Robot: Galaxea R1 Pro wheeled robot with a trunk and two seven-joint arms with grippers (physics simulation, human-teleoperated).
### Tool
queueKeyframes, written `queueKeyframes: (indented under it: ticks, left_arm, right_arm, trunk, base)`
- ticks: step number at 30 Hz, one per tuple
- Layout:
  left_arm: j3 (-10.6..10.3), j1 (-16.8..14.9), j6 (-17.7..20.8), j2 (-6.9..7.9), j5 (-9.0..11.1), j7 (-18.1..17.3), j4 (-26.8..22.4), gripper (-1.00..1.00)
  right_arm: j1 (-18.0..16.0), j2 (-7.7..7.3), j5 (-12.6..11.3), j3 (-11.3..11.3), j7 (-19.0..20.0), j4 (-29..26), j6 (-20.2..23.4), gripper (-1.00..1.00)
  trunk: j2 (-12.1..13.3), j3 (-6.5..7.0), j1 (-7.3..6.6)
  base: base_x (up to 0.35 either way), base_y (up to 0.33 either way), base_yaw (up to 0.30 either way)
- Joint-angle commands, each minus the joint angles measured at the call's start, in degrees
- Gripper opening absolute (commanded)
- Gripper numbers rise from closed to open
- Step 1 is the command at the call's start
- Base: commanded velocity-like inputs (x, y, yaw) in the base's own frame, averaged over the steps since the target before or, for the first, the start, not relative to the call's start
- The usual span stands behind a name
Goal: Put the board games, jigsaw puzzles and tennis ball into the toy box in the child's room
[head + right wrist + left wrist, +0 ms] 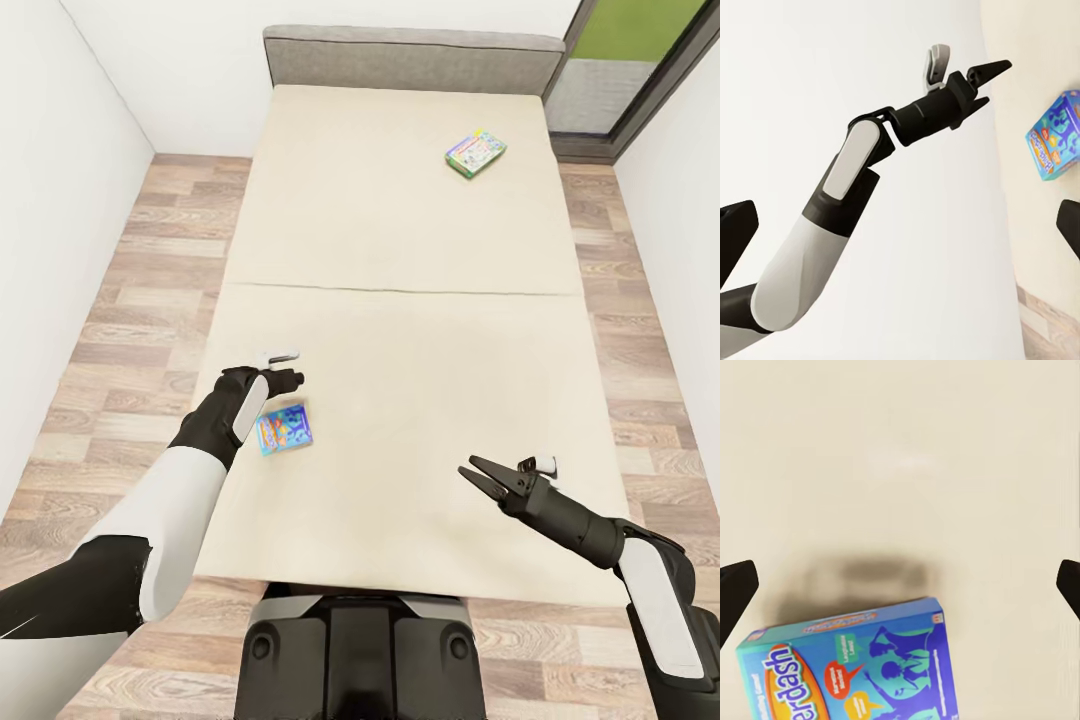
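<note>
White walls and plank floor are framing the bed [400, 260], cream mattress w/ a seam across its middle. Blue board game [285, 428] is lying flat on the near half, towards the bed's left edge; second board game [475, 153], white-green, is sitting on the far half near the headboard, right side. Blue box is looking like stiff, light cardboard w/ a glossy, prob. slippery lid, so pinching across its short edges seems safest; soft mattress may be letting it sink a bit. Left gripper [283, 368] is hovering just beyond the box's far edge, fingers spread, holding nothing. Right gripper [487, 477] is hanging over the bed's near right part, jaws apart, empty.
</note>
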Motion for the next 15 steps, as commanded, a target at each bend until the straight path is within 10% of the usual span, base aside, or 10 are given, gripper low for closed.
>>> queueKeyframes:
  ticks: [1,15]
  left_arm:
    - [0.05,-0.02,0.19,-0.02,0.61,0.41,-0.07,1.0]
    - [-0.07,-0.02,-0.02,0.17,0.65,0.41,-0.08,1.0]
  right_arm:
    - [-0.03,0.0,0.21,-0.04,0.3,-0.01,0.21,1.0]
    - [-0.02,0.07,0.21,0.01,0.31,-0.01,0.21,1.0]
  trunk:
    - [-0.09,-0.16,0.03]
    - [-0.09,-1.47,0.03]
  base:
    - [0.0,0.0,0.0]
    - [0.0,0.0,0.0]
